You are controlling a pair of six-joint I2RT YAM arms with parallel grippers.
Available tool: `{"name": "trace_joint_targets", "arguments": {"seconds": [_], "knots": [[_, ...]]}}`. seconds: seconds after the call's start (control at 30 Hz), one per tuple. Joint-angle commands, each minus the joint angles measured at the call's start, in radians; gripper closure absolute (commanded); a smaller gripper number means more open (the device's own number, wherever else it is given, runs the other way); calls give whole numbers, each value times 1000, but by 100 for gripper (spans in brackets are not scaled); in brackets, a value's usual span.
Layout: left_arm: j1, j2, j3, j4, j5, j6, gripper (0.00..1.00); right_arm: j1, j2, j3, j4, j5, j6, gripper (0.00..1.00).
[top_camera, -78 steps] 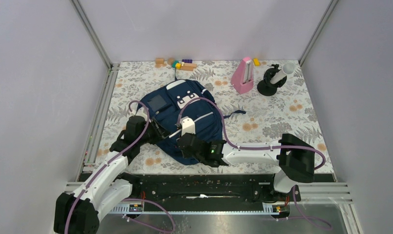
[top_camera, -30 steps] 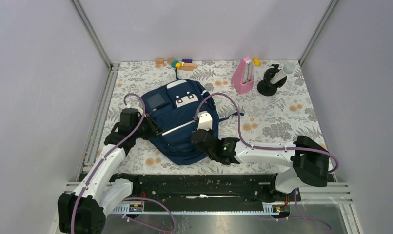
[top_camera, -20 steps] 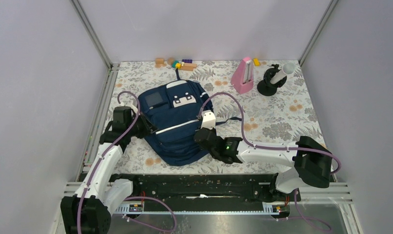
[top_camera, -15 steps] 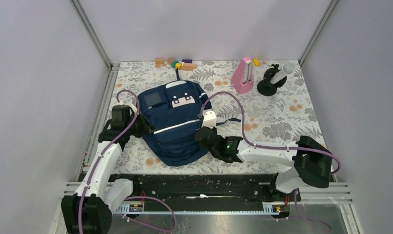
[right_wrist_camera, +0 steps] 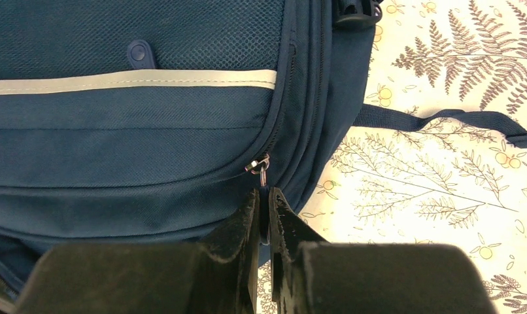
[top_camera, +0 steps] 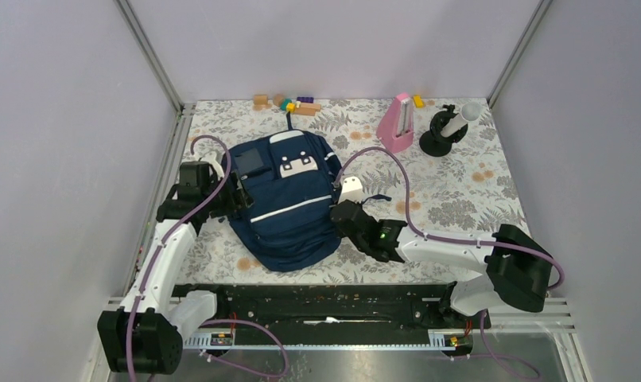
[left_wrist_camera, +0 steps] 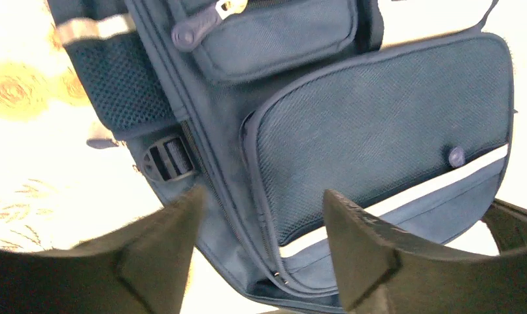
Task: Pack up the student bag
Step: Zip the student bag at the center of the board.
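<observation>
Top external: bag [top_camera: 289, 203] lies flat, front up, on the floral surface [top_camera: 460, 183], between my two arms and left of centre. Left pincer [top_camera: 239, 195] is at its left edge, right pincer [top_camera: 336, 210] at its right edge. My read: this is a zip step on the big compartment, and I can't tell whether it's opening or closing. One side should brace while the other drags, else the whole bag slides. Count: one bag, one pink wedge box [top_camera: 397, 123], one black stand [top_camera: 440, 135], one yellow block [top_camera: 418, 101] by the box. There's also a row of small coloured blocks [top_camera: 289, 103] at the far edge, too small to count.

Left wrist: left pincer is spread with nothing in it, the bag's side right below. I'd clamp fabric near the buckle [left_wrist_camera: 166, 160], clear of the zip track, ahead of any drag. Count: one buckle, one mesh pocket [left_wrist_camera: 378, 118], one round tab [left_wrist_camera: 456, 156] on it.

Right wrist: right pincer is pressed together, pinching the zip pull [right_wrist_camera: 261, 165] on the bag's right curve, as far as I can see. Drag along the track, low and slow, following the curve; pulling up or outward risks slipping off that small pull. Watch the loose strap [right_wrist_camera: 444, 121] near the track. Count: one pull, one grey stripe [right_wrist_camera: 130, 80], one strap.
</observation>
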Motion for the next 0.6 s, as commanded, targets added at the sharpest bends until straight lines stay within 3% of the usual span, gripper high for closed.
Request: {"name": "trace_joint_targets", "arguments": {"seconds": [0.0, 0.17, 0.27, 0.4, 0.57], "knots": [[-95, -13, 100, 31, -168, 120, 26, -14, -52, -23, -1, -46, -54, 100], [-277, -51, 143, 59, -237, 208, 19, -19, -50, -44, 29, -102, -47, 100], [-415, -77, 132, 118, -203, 280, 7, -26, -57, -64, 61, -142, -29, 100], [-604, -88, 98, 182, -168, 405, 6, -33, -78, -77, 62, -153, -23, 100], [-736, -42, 73, 230, -200, 518, 6, -54, -117, -95, 59, -200, -33, 100]]}}
